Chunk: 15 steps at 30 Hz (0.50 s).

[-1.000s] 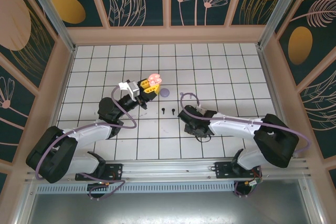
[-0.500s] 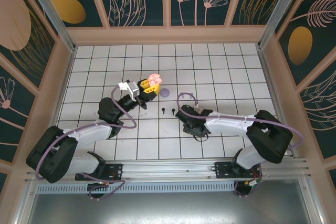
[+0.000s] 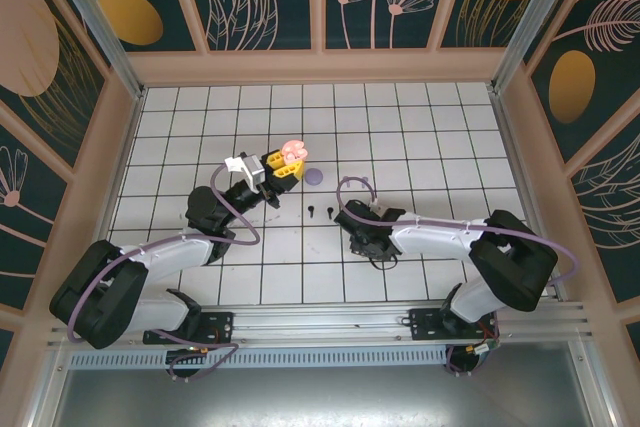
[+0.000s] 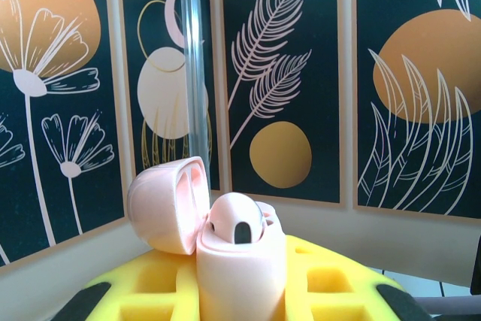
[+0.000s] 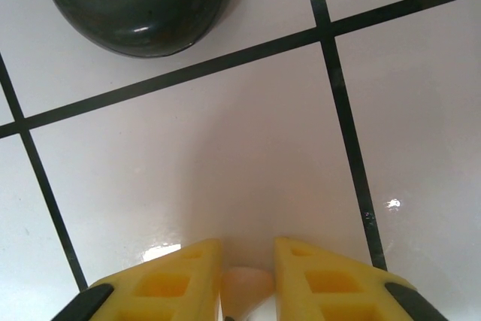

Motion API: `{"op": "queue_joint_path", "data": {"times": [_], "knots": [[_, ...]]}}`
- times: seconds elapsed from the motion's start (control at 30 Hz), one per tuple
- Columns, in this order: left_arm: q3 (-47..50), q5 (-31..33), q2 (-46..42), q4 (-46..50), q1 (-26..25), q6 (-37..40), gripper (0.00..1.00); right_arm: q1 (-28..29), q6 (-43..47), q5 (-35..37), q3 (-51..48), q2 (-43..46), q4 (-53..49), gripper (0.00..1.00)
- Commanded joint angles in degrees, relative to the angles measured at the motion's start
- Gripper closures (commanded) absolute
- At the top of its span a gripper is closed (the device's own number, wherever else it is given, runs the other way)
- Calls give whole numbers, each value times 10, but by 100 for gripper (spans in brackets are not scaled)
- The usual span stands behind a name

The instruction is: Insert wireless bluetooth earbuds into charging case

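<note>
The left gripper [image 3: 284, 166] clamps one pink charging case [image 4: 240, 264] upright above the white-tiled worktop [image 3: 420, 137], its lid [image 4: 168, 204] flipped open. A dark-slotted shape in the well is too unclear to name. Low over the tiles, the right gripper [image 5: 246, 249] pinches one pale pink earbud [image 5: 246, 285], mostly hidden between its yellow fingers [image 5: 169, 280]. Two black earbuds [image 3: 311, 212] lie side by side between the arms. One lilac case [image 3: 315, 176] rests beyond them, and one black case [image 5: 139, 1] is cut off at the frame edge.

Nothing legible anywhere. Wall panels [image 4: 270, 73]: painted leaves, flowers and discs, no lettering. Tabletop [image 3: 400, 127]: plain black grid lines. Pink case [image 4: 240, 261]: no brand or mark.
</note>
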<state>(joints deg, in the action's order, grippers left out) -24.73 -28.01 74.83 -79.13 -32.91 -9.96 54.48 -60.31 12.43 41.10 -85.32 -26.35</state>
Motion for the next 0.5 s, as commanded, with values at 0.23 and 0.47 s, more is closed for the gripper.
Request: {"op": "queue_joint_path", "data": {"times": [0.23,0.47], "knots": [[-3,0,1,-25,0,-14,100,0,8,-5,-10,29,55,79],[-6,-1,0,-20,0,-13,100,-2,20,17,-4,87,60,79]]}}
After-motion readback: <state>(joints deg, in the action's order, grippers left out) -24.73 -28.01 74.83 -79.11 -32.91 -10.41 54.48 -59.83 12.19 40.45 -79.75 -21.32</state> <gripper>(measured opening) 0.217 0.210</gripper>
